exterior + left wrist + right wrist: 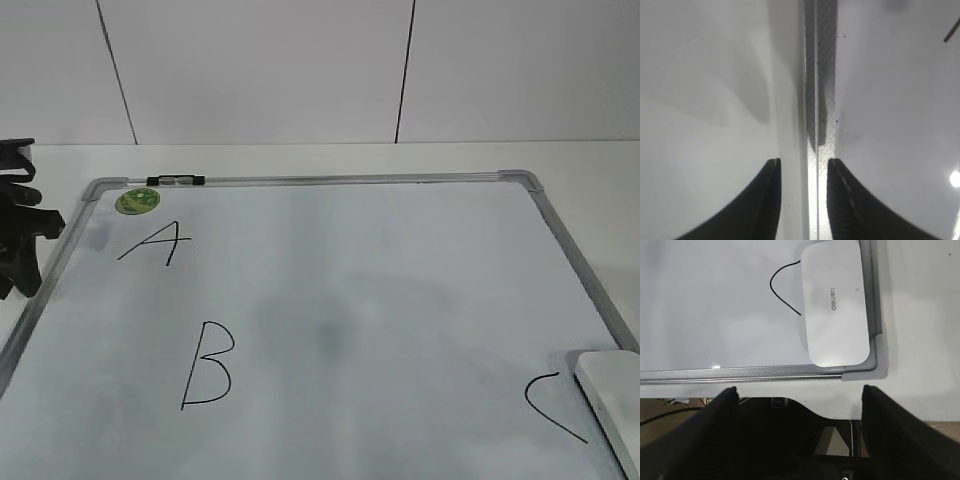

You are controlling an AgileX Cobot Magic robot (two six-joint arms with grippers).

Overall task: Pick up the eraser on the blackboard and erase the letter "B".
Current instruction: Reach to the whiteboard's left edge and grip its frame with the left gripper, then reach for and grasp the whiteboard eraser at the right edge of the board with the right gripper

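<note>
The blackboard [400, 290] is a white board with a grey frame lying flat on the table. The black letter "B" [207, 365] is drawn at its lower left. The white eraser [612, 400] lies on the board at the lower right corner; the right wrist view shows it [835, 302] lying against the frame. My right gripper [797, 390] is open and empty, above the table edge just short of the board's near frame [740, 374]. My left gripper [804, 162] is open and empty over the board's left frame [817, 75]; it shows at the left edge of the exterior view [20, 235].
A black "A" [155, 243] and a green sticker [137, 201] are at the board's upper left. A small marker [175, 181] lies on the top frame. A black "C" curve [548, 405] sits beside the eraser. A white wall stands behind the table.
</note>
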